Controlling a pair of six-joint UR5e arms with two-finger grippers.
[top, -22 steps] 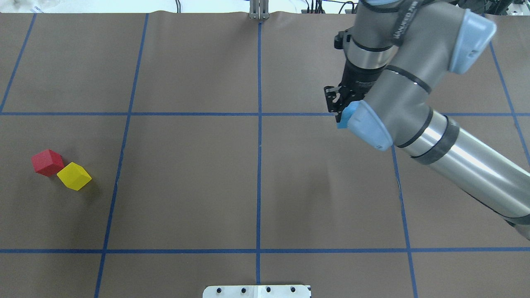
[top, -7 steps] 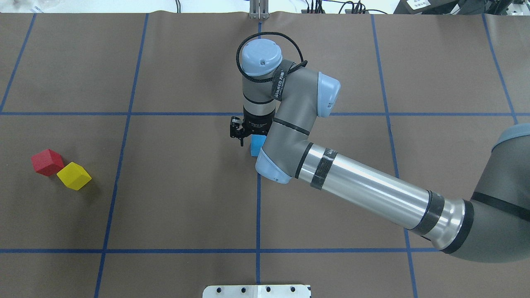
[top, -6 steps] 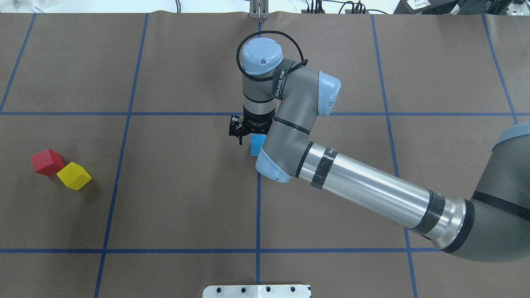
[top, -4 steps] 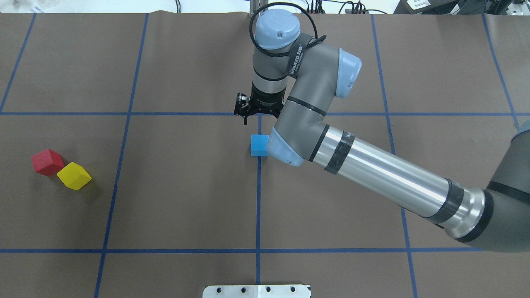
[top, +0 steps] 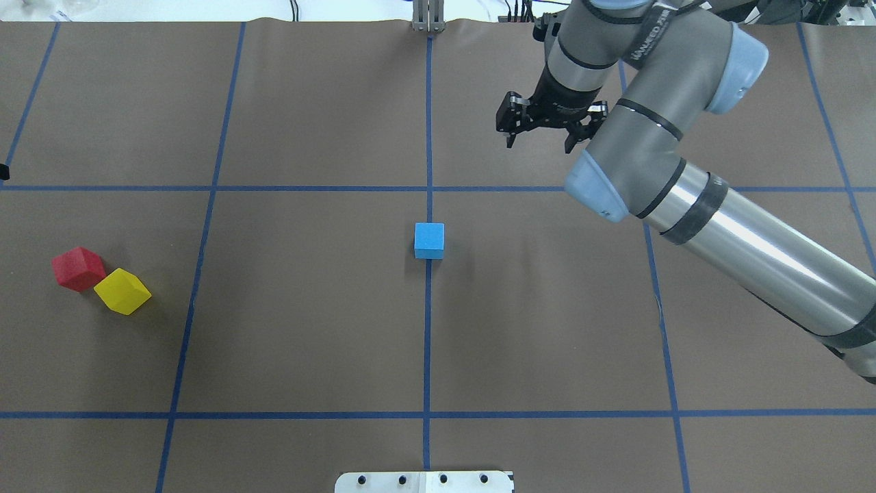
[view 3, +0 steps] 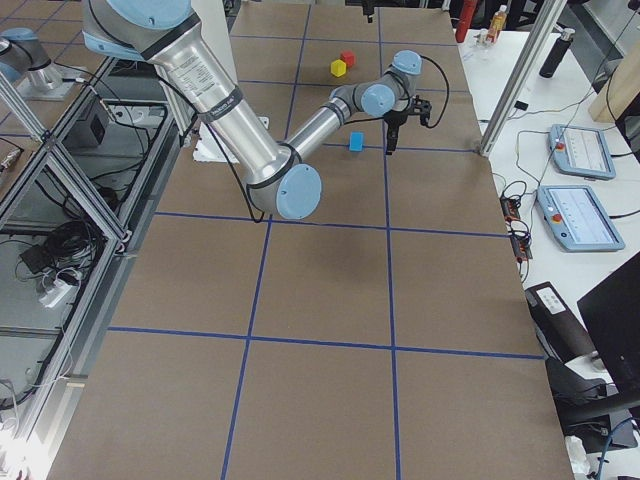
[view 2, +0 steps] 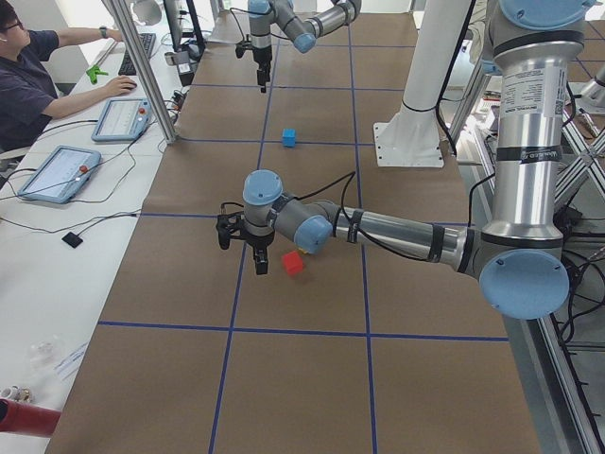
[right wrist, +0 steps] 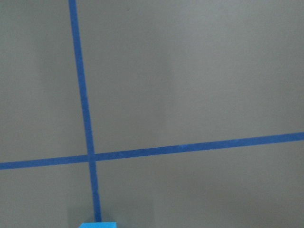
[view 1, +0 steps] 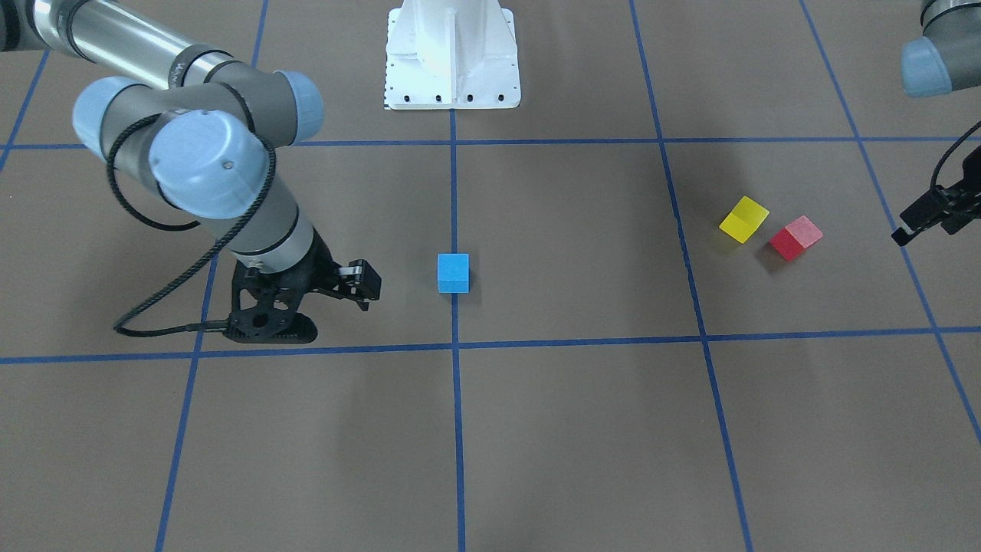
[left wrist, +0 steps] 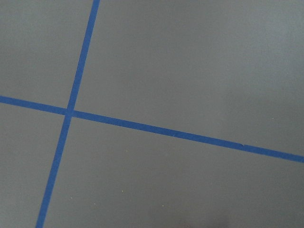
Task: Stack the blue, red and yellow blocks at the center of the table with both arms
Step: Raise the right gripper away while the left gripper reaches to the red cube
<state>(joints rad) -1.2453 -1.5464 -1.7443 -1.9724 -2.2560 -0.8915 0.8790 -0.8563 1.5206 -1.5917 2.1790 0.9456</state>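
Blue block (top: 429, 240) sits flat on the desk (top: 308, 342) at the centre, on the middle grid line, with nothing touching it. Base of the stack looks done.

Right end effector (top: 539, 142): jaws spread wide and empty, well apart from the blue block, beyond it on the far side from the robot's base and toward the robot's right.

Red block (top: 77, 268) and yellow block (top: 122, 291) are on the robot's left side of the desk, well apart from the centre. They lie just beside each other, corner to corner, with yellow on the centre side. Both are turned diagonal to the grid lines.

Left end effector (view 1: 916, 222) hangs over the desk's left side, near the red block, which lies from it toward the centre and a little toward the robot's base. Its jaws are wide open.

Judgement: red goes on next, and the left arm is by far the nearer. Its wrist probably needs to turn to meet the block's flat faces, and the yellow neighbour leaves little room on that side.
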